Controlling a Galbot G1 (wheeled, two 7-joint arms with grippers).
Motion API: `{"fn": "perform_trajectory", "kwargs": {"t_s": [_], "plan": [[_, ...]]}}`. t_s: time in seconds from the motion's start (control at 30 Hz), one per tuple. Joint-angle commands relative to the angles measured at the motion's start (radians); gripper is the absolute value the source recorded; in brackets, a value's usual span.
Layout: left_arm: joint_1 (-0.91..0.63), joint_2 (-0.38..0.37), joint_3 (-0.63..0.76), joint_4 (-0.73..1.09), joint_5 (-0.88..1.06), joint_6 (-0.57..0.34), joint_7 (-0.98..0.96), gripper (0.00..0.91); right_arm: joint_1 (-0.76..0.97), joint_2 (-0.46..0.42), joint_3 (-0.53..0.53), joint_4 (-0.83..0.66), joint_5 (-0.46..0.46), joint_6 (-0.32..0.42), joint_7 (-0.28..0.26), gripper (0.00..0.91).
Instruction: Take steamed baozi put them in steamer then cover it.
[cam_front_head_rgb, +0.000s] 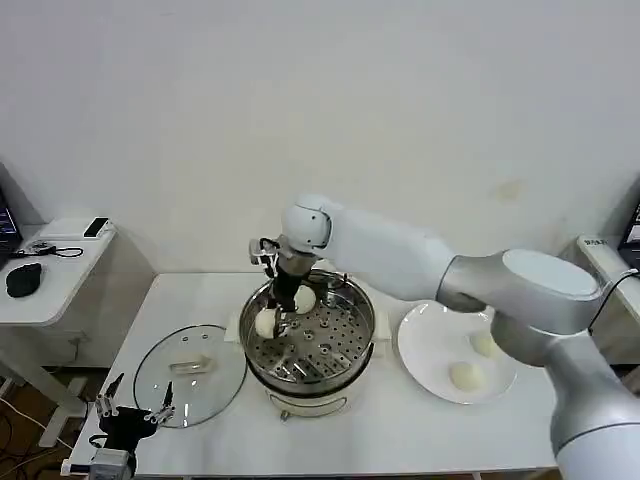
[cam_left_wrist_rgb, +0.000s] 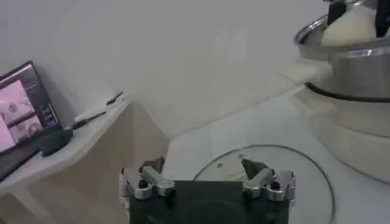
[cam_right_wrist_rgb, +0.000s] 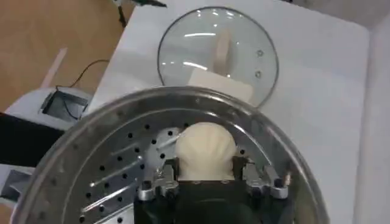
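The steel steamer (cam_front_head_rgb: 366, 322) stands on its white base mid-table. My right gripper (cam_front_head_rgb: 279, 318) reaches into its left side, shut on a cream-white baozi (cam_front_head_rgb: 265, 323) just above the perforated bottom; in the right wrist view that baozi (cam_right_wrist_rgb: 206, 149) fills the gap of the gripper (cam_right_wrist_rgb: 206, 165). A second baozi (cam_front_head_rgb: 306, 298) lies in the steamer behind the gripper. Two more baozi (cam_front_head_rgb: 484, 344) (cam_front_head_rgb: 464, 376) rest on the white plate (cam_front_head_rgb: 428, 338). The glass cover (cam_front_head_rgb: 190, 378) lies flat to the steamer's left. My left gripper (cam_front_head_rgb: 135, 409) waits open near the table's front left corner, just before the cover (cam_left_wrist_rgb: 274, 179).
A low side table (cam_front_head_rgb: 50, 285) with a black mouse and small devices stands to the left, with a lit screen (cam_left_wrist_rgb: 24, 103) on it. The white pot base (cam_front_head_rgb: 310, 405) sits mid-table. Bare tabletop lies between cover, steamer and plate.
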Motion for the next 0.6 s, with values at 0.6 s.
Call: {"fn": "perform_trajectory", "kwargs": {"t_s": [0.6], "plan": [[-0.011, -0.001, 0.004, 0.016, -0.005, 0.000, 0.002, 0.907, -0.011, -0.011, 0.017, 0.003, -0.007, 0.009, 0.029, 0.907]]}}
